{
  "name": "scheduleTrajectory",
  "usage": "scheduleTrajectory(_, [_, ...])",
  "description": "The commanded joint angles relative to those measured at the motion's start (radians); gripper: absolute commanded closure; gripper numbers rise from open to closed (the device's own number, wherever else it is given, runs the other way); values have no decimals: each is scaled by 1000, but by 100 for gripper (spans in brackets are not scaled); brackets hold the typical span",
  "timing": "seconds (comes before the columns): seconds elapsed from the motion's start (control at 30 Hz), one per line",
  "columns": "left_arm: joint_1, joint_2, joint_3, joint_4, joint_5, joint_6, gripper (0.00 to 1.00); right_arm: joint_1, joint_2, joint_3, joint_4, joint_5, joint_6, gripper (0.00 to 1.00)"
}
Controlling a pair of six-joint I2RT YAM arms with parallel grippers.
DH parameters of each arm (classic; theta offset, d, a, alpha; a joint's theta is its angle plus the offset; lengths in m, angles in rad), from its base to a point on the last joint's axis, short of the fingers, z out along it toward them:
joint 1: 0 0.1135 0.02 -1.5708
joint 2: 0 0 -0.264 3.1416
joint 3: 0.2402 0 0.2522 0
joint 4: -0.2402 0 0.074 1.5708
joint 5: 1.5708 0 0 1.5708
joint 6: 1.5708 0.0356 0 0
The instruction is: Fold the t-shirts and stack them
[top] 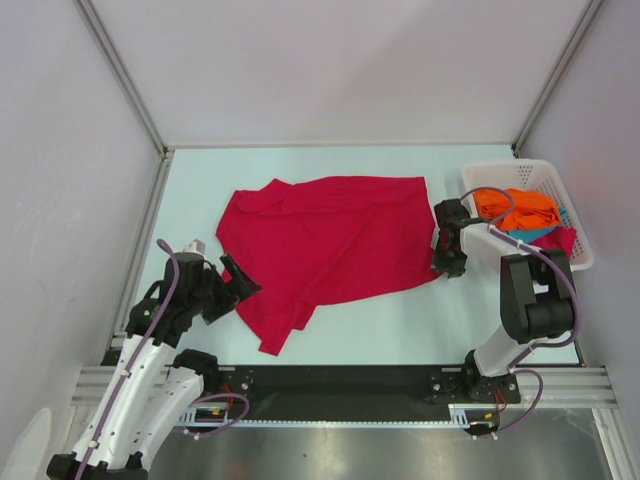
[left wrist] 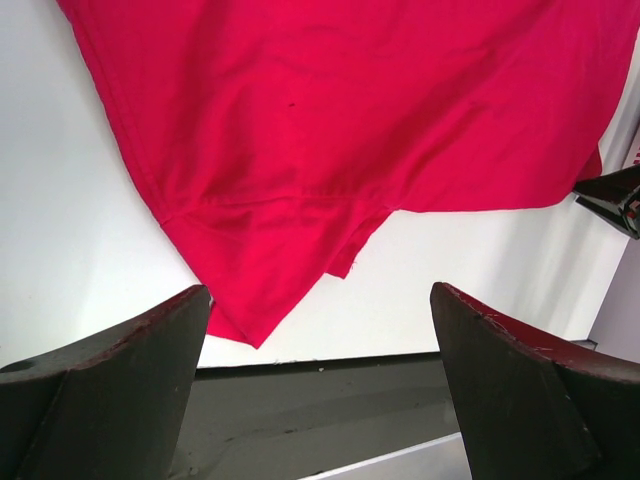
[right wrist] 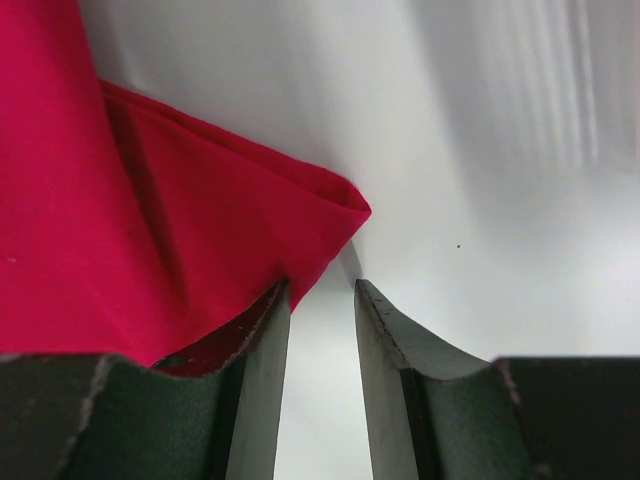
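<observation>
Crimson t-shirt (top: pixel 330 245) lies rumpled across mid-frame, the left gripper (top: pixel 243 283) spread wide beside its lower-left sleeve and the right gripper (top: pixel 447 264) at its right corner, barely parted, pinching nothing, both seemingly placed to pull it flat for folding.

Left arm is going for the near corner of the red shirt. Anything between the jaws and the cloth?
Nothing visible. The left gripper hangs with open jaws just short of the red shirt, and only empty air lies between them. The basket sits far off on the right.
</observation>
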Motion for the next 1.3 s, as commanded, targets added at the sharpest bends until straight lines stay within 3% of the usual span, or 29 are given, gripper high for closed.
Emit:
scheduleTrajectory(0.0, [17,7,23,13,19,32,3,15,10,35,21,22,19,62])
scheduleTrajectory(0.63, [23,43,17,35,20,41,3,56,-18,93,-7,57,35,62])
scheduleTrajectory(1.03, [32,66,26,38,16,50,3,50,151,106,68,27,28,63])
scheduleTrajectory(1.1, [33,69,25,43,17,50,3,50,169,109,73,24,19,77])
scheduleTrajectory(1.17, [35,71,22,44,20,52,4,50,173,103,80,18,17,100])
scheduleTrajectory(1.27, [36,74,22,49,22,55,3,58,139,81,94,7,8,100])
